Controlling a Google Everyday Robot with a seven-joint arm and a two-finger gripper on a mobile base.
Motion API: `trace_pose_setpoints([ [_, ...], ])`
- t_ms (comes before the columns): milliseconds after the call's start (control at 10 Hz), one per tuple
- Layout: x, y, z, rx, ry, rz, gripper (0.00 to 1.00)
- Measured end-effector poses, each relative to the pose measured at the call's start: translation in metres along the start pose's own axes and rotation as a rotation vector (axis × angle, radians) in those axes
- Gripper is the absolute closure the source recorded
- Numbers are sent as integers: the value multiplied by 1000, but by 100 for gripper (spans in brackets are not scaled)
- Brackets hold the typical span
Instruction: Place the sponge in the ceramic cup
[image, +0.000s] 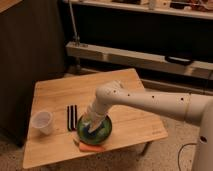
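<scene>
A blue sponge (94, 128) lies inside the round green bowl (106, 131) near the front of the wooden table (60, 95). My gripper (89, 125) reaches down into the bowl from the right, right at the sponge, at the end of the white arm (150, 102). The pale ceramic cup (43, 121) stands upright at the table's left side, well apart from the bowl and the gripper.
An orange carrot-like stick (90, 147) lies just in front of the bowl. Two black sticks (72, 117) lie between the cup and the bowl. A dark cabinet (30, 55) stands behind on the left, metal shelving (140, 55) behind the table.
</scene>
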Motion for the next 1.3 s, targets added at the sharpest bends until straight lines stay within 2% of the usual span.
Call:
trace_pose_setpoints([
  [200, 2, 4, 15, -57, 11, -45, 54],
  [300, 5, 8, 16, -76, 21, -44, 61],
  [400, 8, 11, 16, -86, 27, -36, 66],
  [500, 13, 14, 14, -85, 37, -22, 65],
  [700, 18, 17, 12, -80, 47, -6, 50],
  [800, 20, 17, 12, -81, 51, -5, 35],
  [900, 21, 17, 12, -80, 51, -2, 26],
  [1000, 22, 18, 13, -83, 52, 0, 22],
  [1300, 23, 18, 23, -91, 55, -8, 20],
])
